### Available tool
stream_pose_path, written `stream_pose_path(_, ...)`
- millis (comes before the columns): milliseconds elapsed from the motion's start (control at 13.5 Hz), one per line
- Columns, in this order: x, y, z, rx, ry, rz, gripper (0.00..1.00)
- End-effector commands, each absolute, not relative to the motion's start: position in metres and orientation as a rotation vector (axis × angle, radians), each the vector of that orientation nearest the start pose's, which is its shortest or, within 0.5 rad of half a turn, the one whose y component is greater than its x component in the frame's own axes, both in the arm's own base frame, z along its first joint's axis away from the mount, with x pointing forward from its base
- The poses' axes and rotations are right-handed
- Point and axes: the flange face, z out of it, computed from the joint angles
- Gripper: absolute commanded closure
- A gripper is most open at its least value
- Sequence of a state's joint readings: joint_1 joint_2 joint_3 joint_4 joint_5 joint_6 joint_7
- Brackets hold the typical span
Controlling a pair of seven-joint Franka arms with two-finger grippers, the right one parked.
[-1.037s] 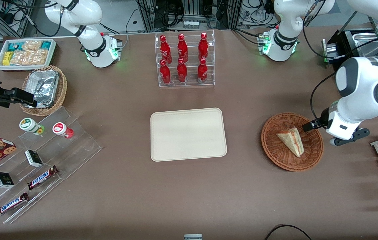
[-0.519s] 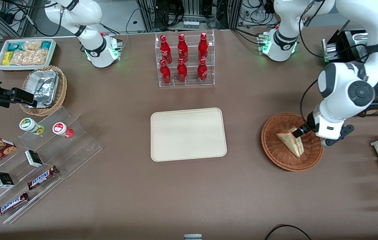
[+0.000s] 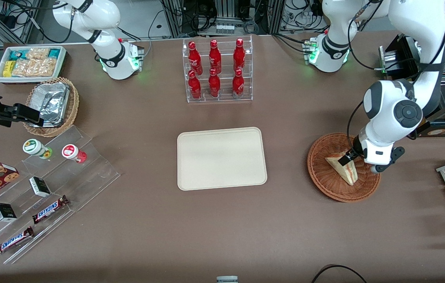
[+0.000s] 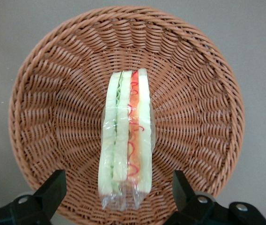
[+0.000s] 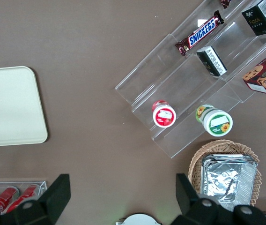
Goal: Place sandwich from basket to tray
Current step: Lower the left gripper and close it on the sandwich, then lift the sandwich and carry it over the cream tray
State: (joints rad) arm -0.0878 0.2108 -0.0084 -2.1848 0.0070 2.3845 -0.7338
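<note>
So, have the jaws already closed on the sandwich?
No, in the left wrist view the gripper has its jaws spread wide, one on each side of the sandwich, which lies in the basket untouched.

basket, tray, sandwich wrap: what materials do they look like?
Basket: woven wicker, reddish-brown, visible weave. Tray: looks like matte cream plastic, smooth, with a low molded rim. Sandwich: pale bread in clear glossy film, crinkled at one end. The pincer hovers open over it.

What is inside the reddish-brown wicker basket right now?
Only the sandwich lies in the basket, standing on edge. The open gripper hovers above it, fingers either side. The weave under the sandwich is covered.
</note>
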Motion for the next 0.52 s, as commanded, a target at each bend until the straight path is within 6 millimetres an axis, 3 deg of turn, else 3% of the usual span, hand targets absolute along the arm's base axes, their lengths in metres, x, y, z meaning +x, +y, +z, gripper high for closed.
stream_pose_path(0,0.554,-0.056,0.273,-2.974,-1.003,-0.004,0.0)
stream_pose_path(222,0.552,-0.056,0.256,-2.972,-1.004,0.002,0.0)
stream_pose_path(296,0.551,-0.056,0.254,-2.969,-1.008,0.006,0.14)
stream_pose_path(370,0.55,-0.056,0.255,-2.959,-1.038,0.009,0.49)
stream_pose_path(444,0.549,-0.057,0.255,-2.951,-1.05,0.019,0.7)
